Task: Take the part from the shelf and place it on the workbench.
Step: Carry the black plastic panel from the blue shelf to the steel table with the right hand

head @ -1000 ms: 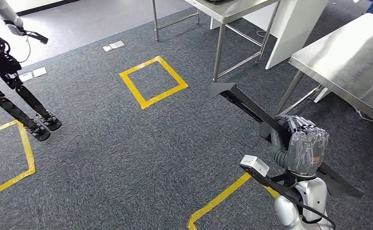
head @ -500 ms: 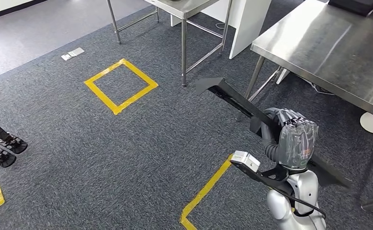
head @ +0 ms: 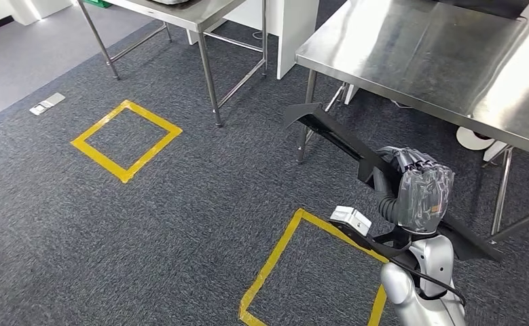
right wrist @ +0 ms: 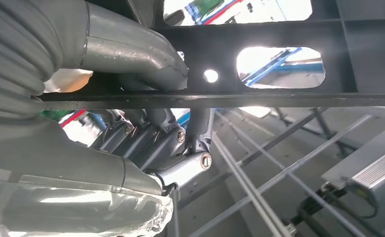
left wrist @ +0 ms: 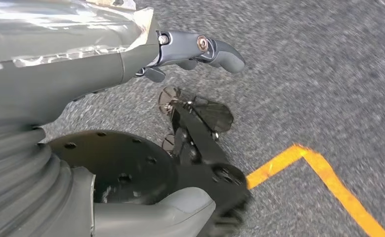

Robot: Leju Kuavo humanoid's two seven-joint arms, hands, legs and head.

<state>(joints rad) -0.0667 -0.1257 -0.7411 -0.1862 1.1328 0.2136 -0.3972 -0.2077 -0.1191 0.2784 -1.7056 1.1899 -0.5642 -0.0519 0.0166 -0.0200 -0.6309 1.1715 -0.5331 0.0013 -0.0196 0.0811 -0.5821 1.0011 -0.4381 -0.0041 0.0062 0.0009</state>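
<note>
One long black part (head: 343,144) in my right hand (head: 421,193); two steel tables (head: 417,61); two yellow tape squares (head: 127,139); apparently one floor socket plate (head: 47,103).

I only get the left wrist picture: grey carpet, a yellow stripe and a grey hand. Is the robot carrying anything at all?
Observer: Yes. The right hand grips a long black part, seen from the head view.
Operator: Grips it how?
Observer: In the right wrist view its fingers wrap around a flat black bar of the part, which has cut-out openings.
Operator: Is there a table near?
Observer: A steel workbench stands just ahead, and the part's far end points toward its near edge.
Operator: And the left hand I see?
Observer: That left hand holds nothing; it hangs above the carpet.
</note>
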